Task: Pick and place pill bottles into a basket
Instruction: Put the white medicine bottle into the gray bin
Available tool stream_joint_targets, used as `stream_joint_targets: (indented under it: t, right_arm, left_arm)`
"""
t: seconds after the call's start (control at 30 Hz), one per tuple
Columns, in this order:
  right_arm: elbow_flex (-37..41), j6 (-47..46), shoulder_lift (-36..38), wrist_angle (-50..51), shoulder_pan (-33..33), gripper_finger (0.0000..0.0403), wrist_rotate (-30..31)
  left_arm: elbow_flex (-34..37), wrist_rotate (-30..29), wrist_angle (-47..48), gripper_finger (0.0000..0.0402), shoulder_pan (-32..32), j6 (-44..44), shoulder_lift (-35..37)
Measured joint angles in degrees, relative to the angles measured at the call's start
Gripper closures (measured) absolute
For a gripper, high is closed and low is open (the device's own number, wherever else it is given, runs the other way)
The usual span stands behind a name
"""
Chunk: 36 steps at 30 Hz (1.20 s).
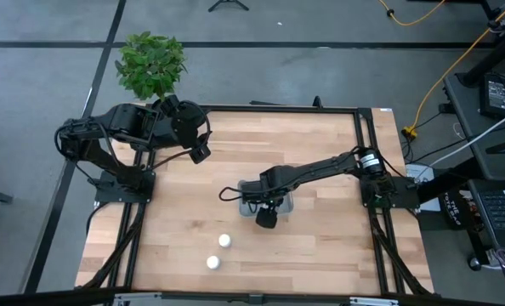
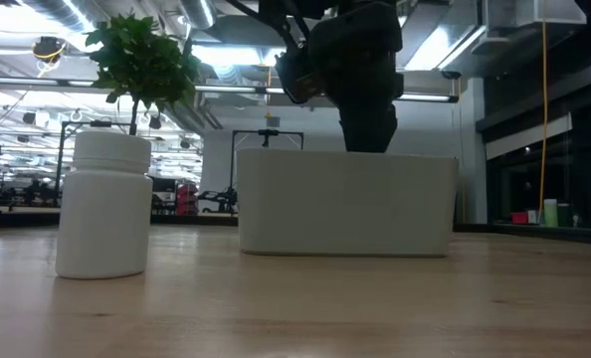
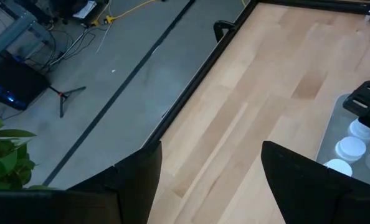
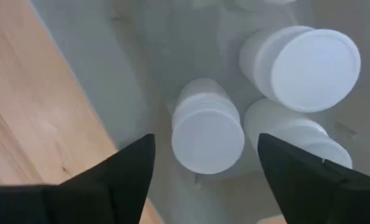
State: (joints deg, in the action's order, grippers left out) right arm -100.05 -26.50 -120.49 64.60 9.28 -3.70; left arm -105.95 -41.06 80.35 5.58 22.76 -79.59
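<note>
The pale basket (image 1: 288,202) stands mid-table, and it also shows in the low view (image 2: 345,204). My right gripper (image 1: 267,218) hangs over it, open. In the right wrist view its fingers (image 4: 205,142) stand on either side of an upright white pill bottle (image 4: 208,134) on the basket floor, apart from it. Two more bottles (image 4: 303,62) (image 4: 291,134) stand beside it in the basket. Two bottles (image 1: 224,240) (image 1: 212,263) stand upright on the table nearer the front edge; one shows in the low view (image 2: 101,204). My left gripper (image 1: 200,155) waits open at the far left.
A green plant (image 1: 150,64) stands beyond the table's far left corner. The black table frame (image 1: 367,170) runs along the edges. Bare wood (image 1: 320,246) lies to the front right of the basket. The left wrist view shows the basket with bottles (image 3: 350,149) farther off.
</note>
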Motion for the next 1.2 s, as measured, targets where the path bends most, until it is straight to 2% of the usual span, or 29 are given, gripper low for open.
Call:
stream_joint_targets:
  t: [0.23,0.4,0.47,0.57,0.67,0.73,1.03,1.2]
  right_arm:
    - [-4.3,-0.1,0.0,1.0,0.5,0.0143,0.0]
    - [-13.2,-0.1,0.0,3.4,1.6,0.0159,0.1]
    - [-17.2,-0.1,0.0,7.0,2.0,0.0164,2.1]
    - [-23.6,0.0,0.2,15.6,3.1,0.017,10.7]
    - [-28.4,-0.3,0.8,24.2,4.5,0.0175,23.4]
    - [-29.7,-1.7,2.1,25.6,5.6,0.0177,31.0]
    - [-27.7,-8.0,14.6,25.4,11.2,0.0178,50.3]
    - [-18.8,-9.3,26.4,25.4,12.6,0.0178,56.2]
  left_arm:
    - [0.0,0.0,0.0,0.0135,0.0,0.0,0.0]
    - [0.0,0.7,0.0,0.0135,0.0,-0.1,0.0]
    - [0.0,1.7,0.0,0.0135,0.0,-1.1,0.0]
    - [0.0,4.8,0.0,0.0135,0.0,-1.8,0.0]
    - [0.8,10.2,-0.2,0.0135,0.2,-1.2,0.0]
    - [2.7,13.3,-0.1,0.0135,1.0,-1.0,0.0]
    - [17.2,21.0,-2.8,0.0135,11.5,-2.0,0.0]
    - [23.5,28.9,-9.2,0.0135,15.6,-0.9,-0.1]
